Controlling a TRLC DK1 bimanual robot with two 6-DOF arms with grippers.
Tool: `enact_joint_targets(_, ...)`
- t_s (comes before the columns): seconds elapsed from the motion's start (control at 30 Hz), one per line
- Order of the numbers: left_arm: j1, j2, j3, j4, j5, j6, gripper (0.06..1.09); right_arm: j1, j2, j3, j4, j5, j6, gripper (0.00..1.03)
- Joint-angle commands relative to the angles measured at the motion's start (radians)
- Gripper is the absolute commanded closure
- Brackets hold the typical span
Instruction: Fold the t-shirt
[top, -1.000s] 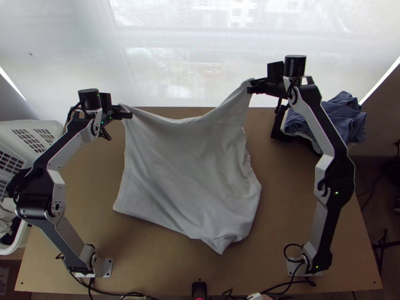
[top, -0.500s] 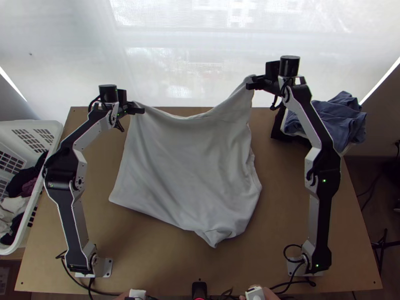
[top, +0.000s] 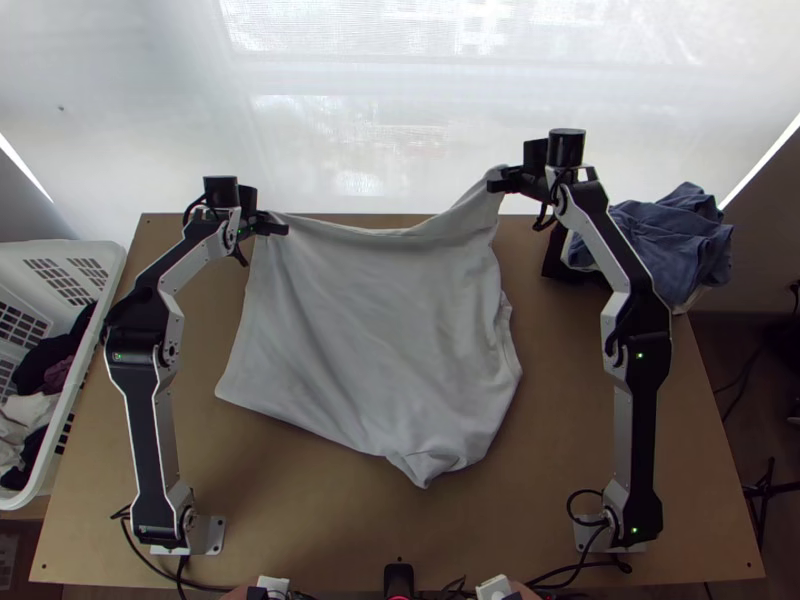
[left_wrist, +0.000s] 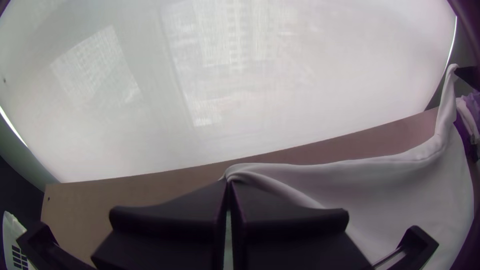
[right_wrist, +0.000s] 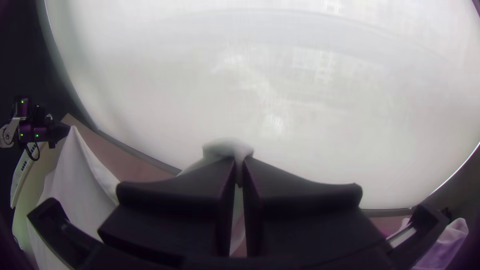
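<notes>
Top view: see t-shirt (top: 370, 330) strung btwn L gripper (top: 276, 228) & R gripper (top: 496, 182), equally near, clamped on far corners, w/ rest spread over table (top: 565, 430) twd arm bases (top: 213, 537), prob. dir. to lay it.

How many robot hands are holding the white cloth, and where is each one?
2. The left hand pinches the cloth at its far left corner, near the table's far edge; the right hand pinches its far right corner.
</notes>
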Motion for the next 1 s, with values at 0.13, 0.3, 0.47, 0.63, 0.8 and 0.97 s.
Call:
enact_joint_targets(0.13,0.0,-0.023,-0.018,-0.032,0.003,0.013,1.05,0.026,-0.041,-0.056,-0.057,0.002,0.023,1.0)
enact_joint_targets(0.3,-0.002,-0.085,-0.079,0.038,0.003,-0.003,1.05,0.029,-0.099,-0.108,-0.058,0.002,0.029,1.0)
enact_joint_targets(0.47,0.007,-0.115,-0.134,0.091,0.003,0.022,1.05,0.029,-0.159,-0.154,-0.058,0.002,0.03,1.0)
enact_joint_targets(0.63,0.017,-0.152,-0.219,0.137,0.003,0.037,1.05,0.035,-0.223,-0.212,-0.058,0.002,0.035,1.0)
enact_joint_targets(0.8,0.017,-0.232,-0.341,0.18,0.003,0.046,1.05,0.043,-0.292,-0.286,-0.058,0.002,0.049,1.0)
enact_joint_targets(0.97,0.02,-0.31,-0.433,0.201,0.021,0.048,1.05,0.044,-0.357,-0.381,-0.058,0.002,0.05,1.0)
